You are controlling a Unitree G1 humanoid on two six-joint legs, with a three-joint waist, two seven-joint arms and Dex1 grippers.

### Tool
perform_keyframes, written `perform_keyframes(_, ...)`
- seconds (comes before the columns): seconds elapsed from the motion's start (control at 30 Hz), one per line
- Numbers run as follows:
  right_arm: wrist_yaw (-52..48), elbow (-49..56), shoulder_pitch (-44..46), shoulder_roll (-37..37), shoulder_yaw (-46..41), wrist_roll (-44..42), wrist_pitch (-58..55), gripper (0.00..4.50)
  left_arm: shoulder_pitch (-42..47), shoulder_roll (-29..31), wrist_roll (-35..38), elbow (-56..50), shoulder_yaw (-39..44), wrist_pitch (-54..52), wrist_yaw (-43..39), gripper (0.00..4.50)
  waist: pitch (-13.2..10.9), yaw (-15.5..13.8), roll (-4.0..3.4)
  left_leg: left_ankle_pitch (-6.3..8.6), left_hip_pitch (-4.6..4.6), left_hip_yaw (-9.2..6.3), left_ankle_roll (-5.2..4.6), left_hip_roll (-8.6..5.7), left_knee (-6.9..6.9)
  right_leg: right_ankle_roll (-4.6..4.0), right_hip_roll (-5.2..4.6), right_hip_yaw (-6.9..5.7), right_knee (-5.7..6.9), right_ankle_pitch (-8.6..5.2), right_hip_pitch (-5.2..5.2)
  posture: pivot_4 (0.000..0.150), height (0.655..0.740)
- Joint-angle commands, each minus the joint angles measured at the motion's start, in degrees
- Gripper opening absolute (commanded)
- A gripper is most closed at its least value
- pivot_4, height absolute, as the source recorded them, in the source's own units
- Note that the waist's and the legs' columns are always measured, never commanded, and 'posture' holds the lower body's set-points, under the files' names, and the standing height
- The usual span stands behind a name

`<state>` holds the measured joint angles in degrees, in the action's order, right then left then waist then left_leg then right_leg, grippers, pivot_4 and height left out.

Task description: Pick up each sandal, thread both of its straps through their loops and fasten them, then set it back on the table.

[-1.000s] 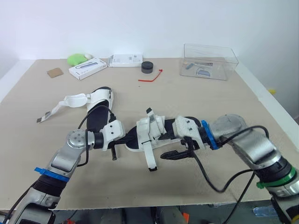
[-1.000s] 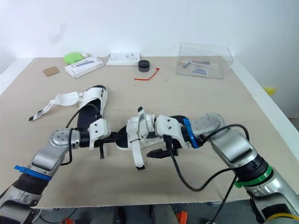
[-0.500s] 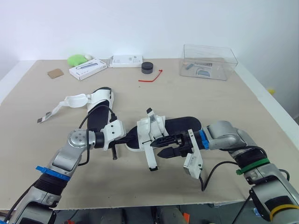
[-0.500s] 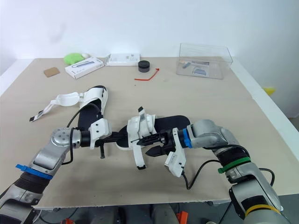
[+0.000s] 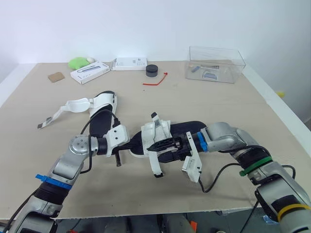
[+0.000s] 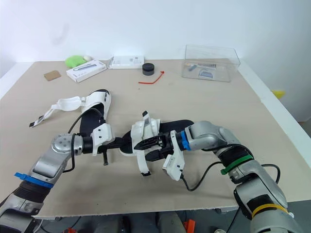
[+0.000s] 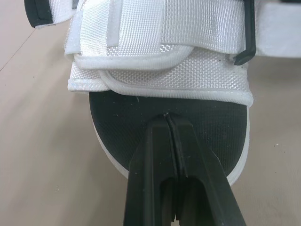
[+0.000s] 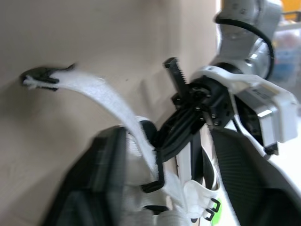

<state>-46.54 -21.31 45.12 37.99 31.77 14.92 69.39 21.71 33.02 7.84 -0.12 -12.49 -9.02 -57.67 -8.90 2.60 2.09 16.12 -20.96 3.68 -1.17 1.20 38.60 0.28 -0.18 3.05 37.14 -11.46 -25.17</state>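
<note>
Work is early: left end effector (image 5: 135, 144) pinches one sandal (image 5: 156, 131) at mid table (image 5: 204, 97), strap (image 5: 154, 167) dangling by the right end effector (image 5: 161, 144), whose grip I cannot tell; other sandal (image 5: 101, 112) lies unfastened.

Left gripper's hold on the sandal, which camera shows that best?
The left wrist view: the left gripper is shut on the rounded black sole edge of the sandal, close up. The eye views show that pinch from above, farther off; the right wrist view shows it from the opposite side.
</note>
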Motion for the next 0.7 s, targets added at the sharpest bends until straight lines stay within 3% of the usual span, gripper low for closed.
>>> perform_keyframes(0.03, -1.76, 3.25, 0.99, 0.91, 0.66, -5.34, -2.80, 1.05, -2.20, 1.39, -1.83, 1.06, -1.59, -1.94, -0.54, 0.00, 0.00, 0.00, 0.00, 0.00, 0.00, 0.00, 0.00, 0.00, -0.01, -0.01, 0.00, 0.00, 0.00, 0.00, -0.01, 0.150, 0.7261)
perform_keyframes(0.1, -2.45, 3.67, 0.93, 1.10, 0.87, -5.86, -3.29, 0.04, -2.20, 1.38, -1.84, 0.97, -1.59, -2.01, -0.48, 0.00, 0.00, 0.00, 0.00, 0.00, 0.00, -0.01, 0.00, 0.01, -0.02, -0.02, 0.01, -0.02, 0.01, -0.01, -0.01, 0.150, 0.7261)
perform_keyframes(0.2, -3.55, 3.78, 0.71, 1.18, 1.26, -6.76, -4.07, 0.04, -1.96, 1.22, -1.96, 1.20, -1.66, -1.92, -0.34, 0.00, 0.00, 0.00, 0.00, 0.00, 0.00, -0.01, 0.00, 0.01, -0.03, -0.02, 0.01, -0.02, 0.01, -0.01, -0.02, 0.150, 0.7261)
perform_keyframes(0.33, -8.13, 5.25, -2.17, 1.03, 2.01, -16.71, -13.70, 0.04, -1.94, 1.15, -2.04, 1.32, -1.75, -1.73, -0.26, 0.00, 0.01, -0.03, 0.01, 0.00, 0.00, -0.02, 0.00, 0.01, -0.02, -0.02, 0.01, -0.03, 0.01, -0.01, -0.01, 0.150, 0.7261)
perform_keyframes(0.53, -12.60, 17.85, -6.97, -0.35, -2.37, -36.66, -51.38, 0.04, -1.80, 1.05, -2.20, 1.77, -2.07, -1.37, -0.29, 0.00, 0.01, -0.03, 0.01, 0.00, -0.02, -0.05, 0.00, 0.03, 0.00, -0.05, -0.01, -0.05, 0.04, 0.02, 0.00, 0.150, 0.7261)
perform_keyframes(0.7, -8.51, 24.13, -7.42, -1.90, -7.26, -44.34, -79.07, 0.04, -1.29, 0.69, -2.23, 2.17, -2.22, -1.21, -0.16, 0.00, 0.02, -0.16, 0.00, -0.01, -0.04, -0.14, 0.02, 0.14, 0.04, -0.15, 0.00, -0.33, 0.04, 0.08, -0.01, 0.150, 0.7261)
